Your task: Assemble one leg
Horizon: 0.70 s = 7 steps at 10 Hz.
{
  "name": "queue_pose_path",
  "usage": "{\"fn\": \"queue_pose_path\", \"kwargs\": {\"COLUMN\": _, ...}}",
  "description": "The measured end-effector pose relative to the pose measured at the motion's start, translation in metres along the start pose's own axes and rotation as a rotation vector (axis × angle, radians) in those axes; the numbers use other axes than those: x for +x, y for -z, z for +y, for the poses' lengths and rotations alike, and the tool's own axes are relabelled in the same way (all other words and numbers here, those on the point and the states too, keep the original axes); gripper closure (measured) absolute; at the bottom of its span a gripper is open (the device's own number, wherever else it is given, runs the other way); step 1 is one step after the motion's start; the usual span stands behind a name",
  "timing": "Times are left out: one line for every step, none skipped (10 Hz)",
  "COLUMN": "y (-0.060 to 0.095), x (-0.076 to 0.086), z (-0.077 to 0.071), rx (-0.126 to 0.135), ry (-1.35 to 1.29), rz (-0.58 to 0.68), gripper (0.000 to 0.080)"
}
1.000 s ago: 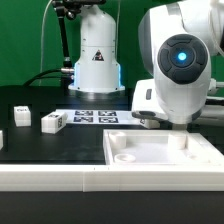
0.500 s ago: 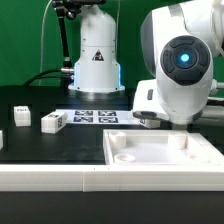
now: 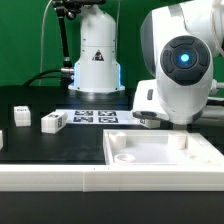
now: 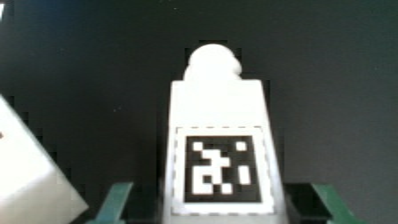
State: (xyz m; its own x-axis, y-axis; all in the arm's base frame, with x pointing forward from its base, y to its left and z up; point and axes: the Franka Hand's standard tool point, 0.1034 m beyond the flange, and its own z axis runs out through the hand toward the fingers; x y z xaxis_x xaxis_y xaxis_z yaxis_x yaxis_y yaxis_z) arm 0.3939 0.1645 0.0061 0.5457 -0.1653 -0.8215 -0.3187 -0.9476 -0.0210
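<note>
The leg, a small white block that looks rigid, light and smooth, sits between the closed fingers of the gripping hand, black counter beyond. Its flat sides likely offer the surest hold.

White rounded housings are noted on the arm. A black cap with a blue light is fitted. Dark fingers are seen on the claw.
</note>
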Motion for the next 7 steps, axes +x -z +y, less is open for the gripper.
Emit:
{"fn": "queue_pose_path", "kwargs": {"y": 0.003, "x": -0.002, "z": 0.002, "rx": 0.001, "ry": 0.008, "rz": -0.004, "gripper": 0.0511}}
{"fn": "queue_pose_path", "kwargs": {"y": 0.013, "x": -0.007, "z": 0.004, "rx": 0.004, "ry": 0.010, "rz": -0.002, "gripper": 0.0511}}
{"fn": "queue_pose_path", "kwargs": {"y": 0.026, "x": -0.016, "z": 0.005, "rx": -0.008, "ry": 0.021, "rz": 0.007, "gripper": 0.0509}}
{"fn": "queue_pose_path", "kwargs": {"y": 0.037, "x": -0.025, "z": 0.006, "rx": -0.031, "ry": 0.032, "rz": 0.021, "gripper": 0.0509}}
{"fn": "queue_pose_path", "kwargs": {"y": 0.048, "x": -0.036, "z": 0.008, "rx": -0.051, "ry": 0.043, "rz": 0.021, "gripper": 0.0509}}
{"fn": "queue_pose_path", "kwargs": {"y": 0.053, "x": -0.041, "z": 0.007, "rx": -0.052, "ry": 0.048, "rz": 0.028, "gripper": 0.0509}}
{"fn": "queue_pose_path", "kwargs": {"y": 0.054, "x": -0.037, "z": 0.006, "rx": -0.046, "ry": 0.049, "rz": 0.051, "gripper": 0.0509}}
